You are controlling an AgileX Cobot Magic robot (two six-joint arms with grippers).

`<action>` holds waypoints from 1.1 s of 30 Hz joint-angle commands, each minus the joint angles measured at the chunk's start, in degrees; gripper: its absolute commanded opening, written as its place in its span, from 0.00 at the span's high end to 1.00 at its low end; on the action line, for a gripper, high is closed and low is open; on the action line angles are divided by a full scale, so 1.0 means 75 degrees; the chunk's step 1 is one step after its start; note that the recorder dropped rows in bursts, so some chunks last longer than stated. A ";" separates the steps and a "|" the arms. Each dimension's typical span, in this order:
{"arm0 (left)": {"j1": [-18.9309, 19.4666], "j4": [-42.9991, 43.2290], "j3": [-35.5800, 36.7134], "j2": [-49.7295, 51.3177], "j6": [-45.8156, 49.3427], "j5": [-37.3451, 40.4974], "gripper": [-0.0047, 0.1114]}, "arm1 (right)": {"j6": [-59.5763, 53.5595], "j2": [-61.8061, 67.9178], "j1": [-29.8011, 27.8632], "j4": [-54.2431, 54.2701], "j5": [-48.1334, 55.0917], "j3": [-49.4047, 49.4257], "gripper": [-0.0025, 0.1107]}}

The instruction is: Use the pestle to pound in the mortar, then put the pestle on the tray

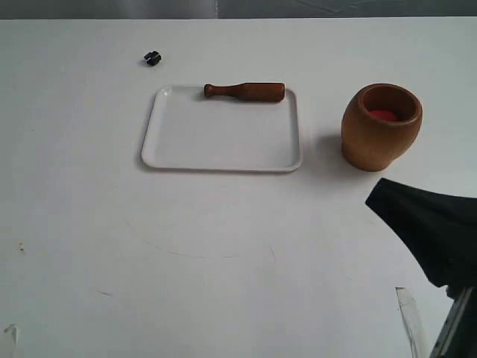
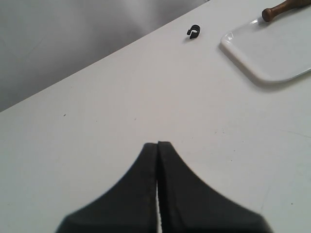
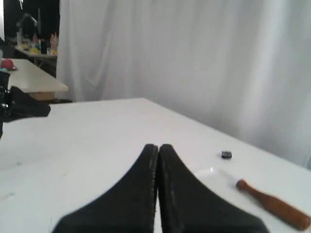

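Observation:
The dark reddish-brown pestle (image 1: 246, 92) lies flat along the far rim of the white tray (image 1: 223, 160), knob end pointing left. Its handle shows too in the left wrist view (image 2: 284, 8) and the right wrist view (image 3: 274, 205). The light wooden mortar (image 1: 381, 127) stands upright to the right of the tray, with something red inside. My right gripper (image 1: 370, 198) hovers shut and empty in front of the mortar, its tip (image 3: 158, 146) clear of everything. My left gripper (image 2: 158, 143) is shut on nothing over bare table, out of the exterior view.
A small black clip (image 1: 153, 58) lies on the white table beyond the tray's far left corner, also visible in the left wrist view (image 2: 193, 32). The table's far edge meets a white curtain. Another arm's dark part (image 3: 19, 108) shows at the side.

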 commanded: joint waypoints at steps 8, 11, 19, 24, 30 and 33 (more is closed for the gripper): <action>-0.0059 -0.0056 0.0004 -0.0009 -0.0063 -0.0023 0.96 | 0.0981 -0.0058 -0.0014 0.0010 0.2616 0.0023 0.98; -0.0059 -0.0056 0.0004 -0.0009 -0.0063 -0.0023 0.96 | 0.1193 -0.0058 -0.0014 0.0372 0.2701 0.0023 0.98; -0.0059 -0.0056 0.0004 -0.0009 -0.0063 -0.0023 0.96 | 0.2533 -0.0058 -0.0014 0.2539 0.2621 0.0023 0.98; -0.0059 -0.0056 0.0004 -0.0009 -0.0063 -0.0023 0.96 | 0.2386 -0.0058 -0.0014 0.2598 0.2634 0.0023 0.98; -0.0059 -0.0056 0.0004 -0.0009 -0.0063 -0.0023 0.96 | 0.2066 -0.0076 -0.0014 0.1920 0.2656 0.0023 0.98; -0.0059 -0.0056 0.0004 -0.0009 -0.0063 -0.0023 0.96 | 0.1961 -0.0129 -0.0014 0.0782 0.3472 0.0023 0.98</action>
